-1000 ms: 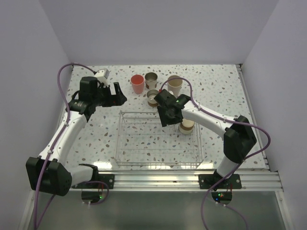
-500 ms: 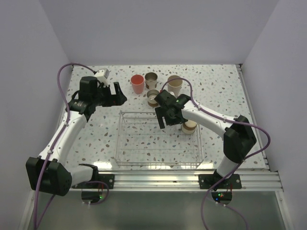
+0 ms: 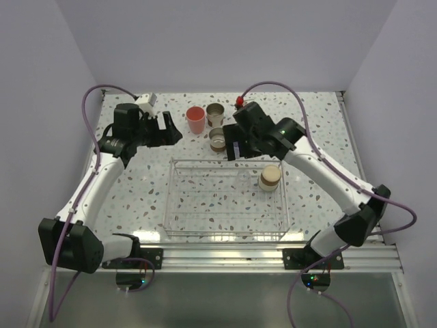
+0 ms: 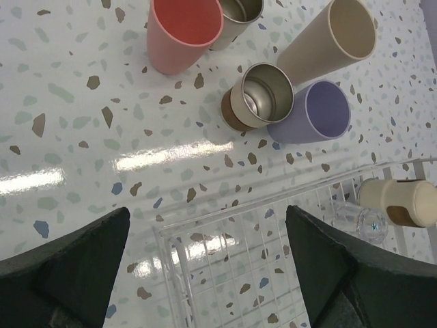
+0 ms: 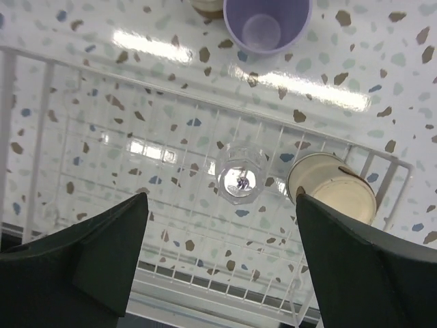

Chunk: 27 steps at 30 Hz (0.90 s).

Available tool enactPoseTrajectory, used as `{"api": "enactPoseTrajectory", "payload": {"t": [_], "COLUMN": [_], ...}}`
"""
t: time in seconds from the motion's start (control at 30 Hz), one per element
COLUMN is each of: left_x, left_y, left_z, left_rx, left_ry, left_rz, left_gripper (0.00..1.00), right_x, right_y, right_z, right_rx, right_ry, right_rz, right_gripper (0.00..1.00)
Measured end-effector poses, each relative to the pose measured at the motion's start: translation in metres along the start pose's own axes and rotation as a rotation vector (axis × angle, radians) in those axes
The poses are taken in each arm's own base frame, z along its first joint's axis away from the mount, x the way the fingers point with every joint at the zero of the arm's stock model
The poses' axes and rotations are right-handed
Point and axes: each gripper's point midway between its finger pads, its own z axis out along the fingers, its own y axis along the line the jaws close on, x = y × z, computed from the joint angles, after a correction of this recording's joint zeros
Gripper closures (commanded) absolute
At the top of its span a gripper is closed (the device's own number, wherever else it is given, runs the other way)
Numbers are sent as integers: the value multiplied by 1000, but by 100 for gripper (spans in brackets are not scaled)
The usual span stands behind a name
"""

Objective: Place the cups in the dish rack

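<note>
- L gripper [image 4: 208, 215] — fingers spread wide, nothing held; over table [image 4: 82, 123] by far-left corner of dish rack [image 4: 225, 273].
- R gripper [image 5: 222, 199] — also spread, empty, above rack.
- In rack, far-right end: clear cup [image 5: 240, 181] beside steel cup [image 5: 332, 188], base up.
- Beyond rack, clustered on table: lavender cup [image 4: 311, 113], beige cup [image 4: 334, 41], red-pink cup [image 4: 184, 31], 2 more steel cups [image 4: 258, 96].

1. The tabletop [image 4: 82, 137] is smooth, speckled like terrazzo, and glossy, with bright light streaks.
2. The dish rack [image 4: 164, 239] has thin, white, plastic-looking bars.
3. The steel cup [image 4: 263, 94] has a brushed metal inside and a tan matt base.
4. The red-pink cup [image 4: 183, 34], lavender cup [image 4: 314, 113] and beige cup [image 4: 334, 41] look like smooth, matt plastic.
5. The clear cup [image 5: 241, 174] is transparent and shiny.
6. The left fingers [image 4: 68, 266] are matt black.
</note>
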Motion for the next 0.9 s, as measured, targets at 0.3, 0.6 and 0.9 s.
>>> {"api": "enactPoseTrajectory", "payload": {"t": [0.3,0.6,0.9], "left_x": [-33,-81,-67], "left_y": [-9,13,40], "left_z": [38,117,187], "left_rx": [2,-108,-159], "left_ry": [2,20,119], "left_rz": [11,7,3], "left_gripper": [4,9,16], "right_x": [-9,44,57], "right_y": [-34,-61,-71], "right_z": [-113,-113,-113], "right_rx": [-122,-88,-57], "right_ry": [-266,-208,-179], "right_rz": [81,125,141], "right_gripper": [4,4,4]}}
